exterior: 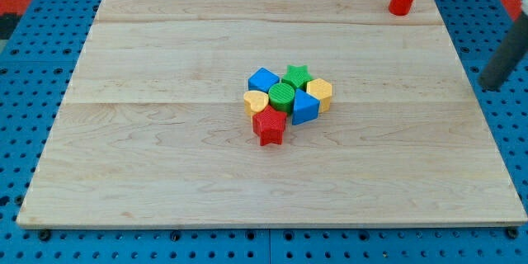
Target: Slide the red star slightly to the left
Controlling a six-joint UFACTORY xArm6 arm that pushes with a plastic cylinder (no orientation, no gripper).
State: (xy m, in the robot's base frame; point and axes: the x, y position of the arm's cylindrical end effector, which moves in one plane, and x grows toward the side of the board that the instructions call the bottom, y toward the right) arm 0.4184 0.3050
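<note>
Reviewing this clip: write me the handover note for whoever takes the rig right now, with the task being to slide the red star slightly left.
My tip: at the view's right edge, off the board, far from every block and touching nothing.
Red star: at the bottom of the central cluster, pressed against the green cylinder above it, with the yellow heart at its upper left and a blue block at its upper right.
Also in the cluster: another blue block, green star, yellow block. A red cylinder stands alone at the top right.
Done: nothing apparent. Left: bring the tip to the star's right side and push left, probably just below the blue block.
</note>
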